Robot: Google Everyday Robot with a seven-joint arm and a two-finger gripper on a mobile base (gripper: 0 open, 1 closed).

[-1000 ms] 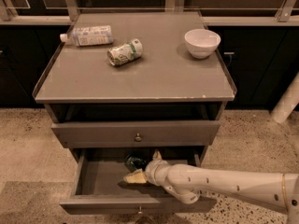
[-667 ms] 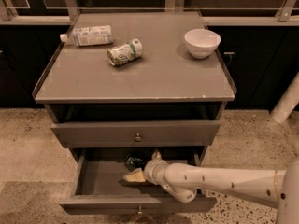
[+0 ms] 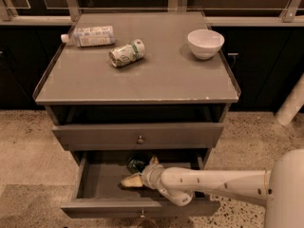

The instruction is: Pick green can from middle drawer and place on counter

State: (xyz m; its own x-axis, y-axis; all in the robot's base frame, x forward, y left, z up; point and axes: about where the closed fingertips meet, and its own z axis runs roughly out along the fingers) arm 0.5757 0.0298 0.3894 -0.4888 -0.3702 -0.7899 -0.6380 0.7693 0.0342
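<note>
The middle drawer (image 3: 95, 207) is pulled open at the bottom of the cabinet. The green can (image 3: 136, 164), dark and shiny, lies at the drawer's back, partly under the closed drawer above. My gripper (image 3: 142, 171) reaches into the drawer from the right and sits right at the can. It is open, with one pale fingertip (image 3: 130, 180) in front of the can and the other (image 3: 153, 161) at its right side. The counter (image 3: 161, 75) is the grey-brown cabinet top above.
On the counter lie a white-labelled plastic bottle (image 3: 90, 35) and a pale cream-and-green can (image 3: 126, 53), and a white bowl (image 3: 205, 42) stands at the right. The upper drawer (image 3: 137, 136) is closed. My white arm (image 3: 213, 183) crosses the drawer's right side.
My gripper has edged slightly left in the drawer by the green can. The can and the things on the counter have not moved.
</note>
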